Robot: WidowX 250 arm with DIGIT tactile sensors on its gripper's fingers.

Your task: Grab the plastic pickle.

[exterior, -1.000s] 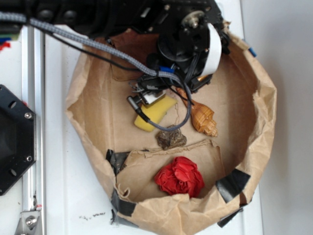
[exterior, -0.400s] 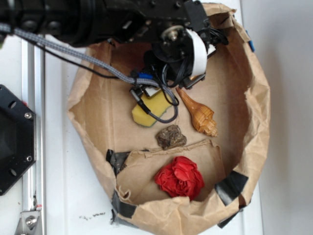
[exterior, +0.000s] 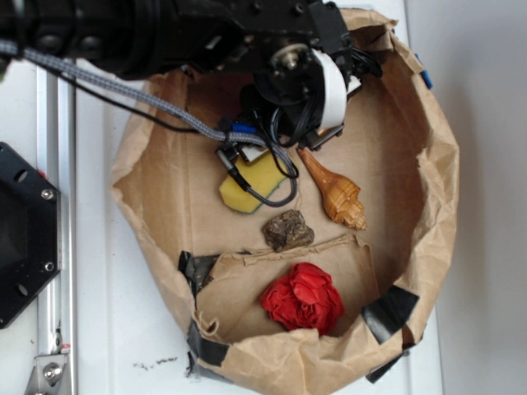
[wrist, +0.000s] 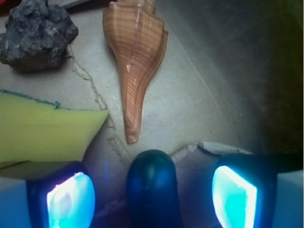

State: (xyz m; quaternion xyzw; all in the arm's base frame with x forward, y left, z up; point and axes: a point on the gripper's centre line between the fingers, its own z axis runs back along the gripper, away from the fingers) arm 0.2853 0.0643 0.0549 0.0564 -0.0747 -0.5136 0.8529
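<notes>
The crumpled brown paper bag (exterior: 428, 173) is lying open like a shallow basin, and the black arm (exterior: 165, 33) is reaching over its far rim, hiding the spot beneath it. In the wrist view the gripper (wrist: 152, 190) is hanging with its jaws spread and empty, and the plastic pickle (wrist: 153, 185) is lying on the bag floor squarely between the two glowing pads (wrist: 71, 197). Its long axis is running straight out ahead, across the line of closing, the rounded end pointing toward the tip of the seashell (wrist: 135, 57), with the yellow sponge (wrist: 42, 128) just to one side.
</notes>
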